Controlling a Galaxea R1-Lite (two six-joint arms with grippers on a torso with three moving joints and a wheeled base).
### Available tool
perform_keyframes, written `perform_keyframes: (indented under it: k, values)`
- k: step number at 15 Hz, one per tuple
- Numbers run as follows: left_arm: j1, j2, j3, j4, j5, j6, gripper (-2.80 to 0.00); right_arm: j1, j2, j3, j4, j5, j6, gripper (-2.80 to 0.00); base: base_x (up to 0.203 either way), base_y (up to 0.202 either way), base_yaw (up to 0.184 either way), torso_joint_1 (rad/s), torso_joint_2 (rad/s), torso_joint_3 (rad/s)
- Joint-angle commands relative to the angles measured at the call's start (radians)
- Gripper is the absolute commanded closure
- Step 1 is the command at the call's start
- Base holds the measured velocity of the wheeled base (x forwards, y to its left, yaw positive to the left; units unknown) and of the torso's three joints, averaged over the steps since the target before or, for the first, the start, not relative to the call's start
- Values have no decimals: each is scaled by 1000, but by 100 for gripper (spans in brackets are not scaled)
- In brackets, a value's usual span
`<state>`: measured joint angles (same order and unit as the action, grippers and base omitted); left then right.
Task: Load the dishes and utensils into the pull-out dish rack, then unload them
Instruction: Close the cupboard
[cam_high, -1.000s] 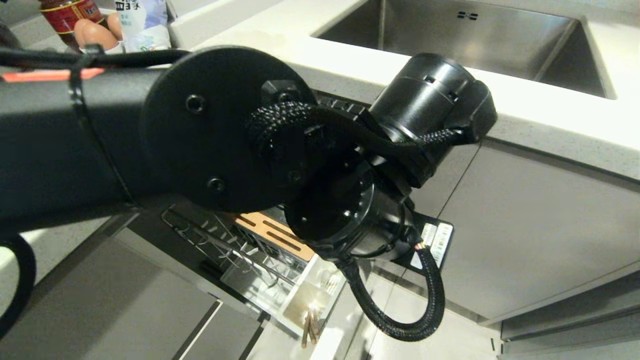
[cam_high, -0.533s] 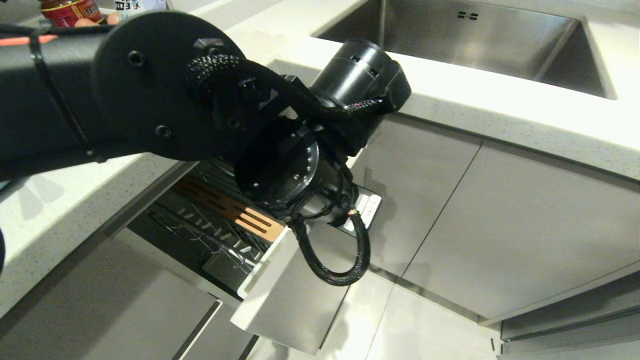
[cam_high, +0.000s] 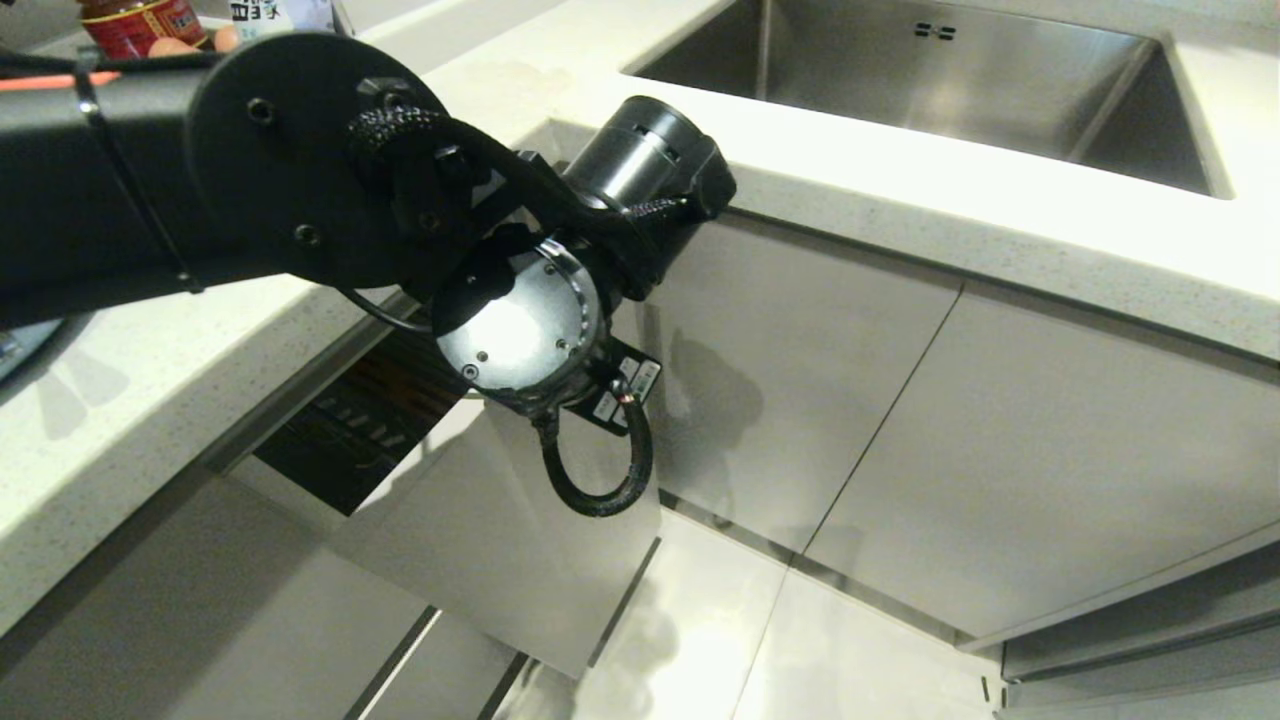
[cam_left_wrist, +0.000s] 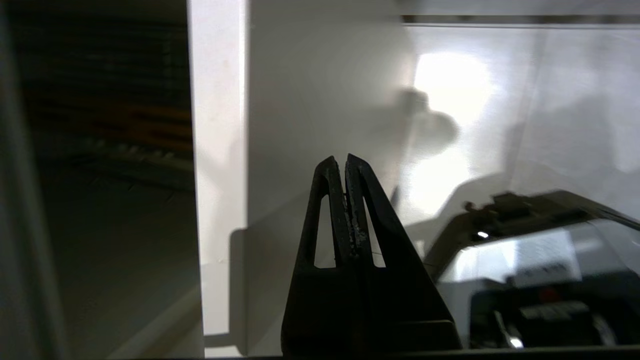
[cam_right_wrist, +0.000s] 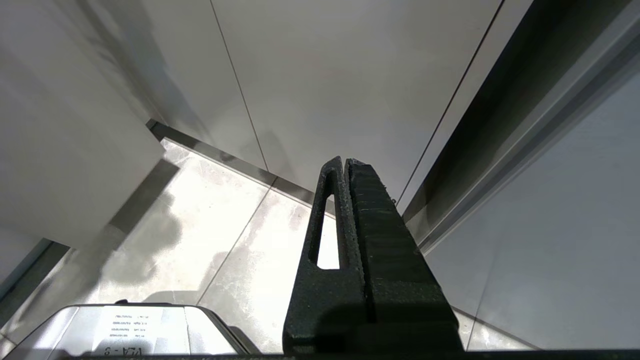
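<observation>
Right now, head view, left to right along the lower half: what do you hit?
Dark opening of the pull-out dish rack → its flat front panel → left arm's looped black cable → closed grey cabinet doors.

Black arm (cam_high: 150, 190), braided cable (cam_high: 600, 490)

A pale speckled stone countertop (cam_high: 900, 190) ran across the kitchen, with a stainless steel sink (cam_high: 960, 80) sunk into it. Under it stood flat grey cabinet doors (cam_high: 1050, 440) split by thin dark seams. The floor (cam_high: 720, 640) was glossy pale tile that threw back bright glare. At the far corner of the counter stood a red-labelled jar (cam_high: 135, 22) and a white printed packet (cam_high: 270, 12).
</observation>
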<state>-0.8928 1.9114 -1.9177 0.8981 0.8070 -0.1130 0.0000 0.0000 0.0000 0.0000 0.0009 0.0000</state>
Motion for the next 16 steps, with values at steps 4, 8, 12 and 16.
perform_keyframes:
  k: [4,8,12,16]
  values:
    - [110,-20,6,5,73,40,0,0,0,0,0,0,0,0,0,0,0,0,0,0]
    - [140,-28,5,5,109,41,0,0,0,0,0,1,0,0,0,0,0,0,0,0]
    - [138,-26,5,5,109,53,0,0,0,0,0,-1,0,0,0,0,0,0,0,0]
    - [124,-38,5,3,104,54,0,0,0,0,0,1,0,0,0,0,0,0,0,0]
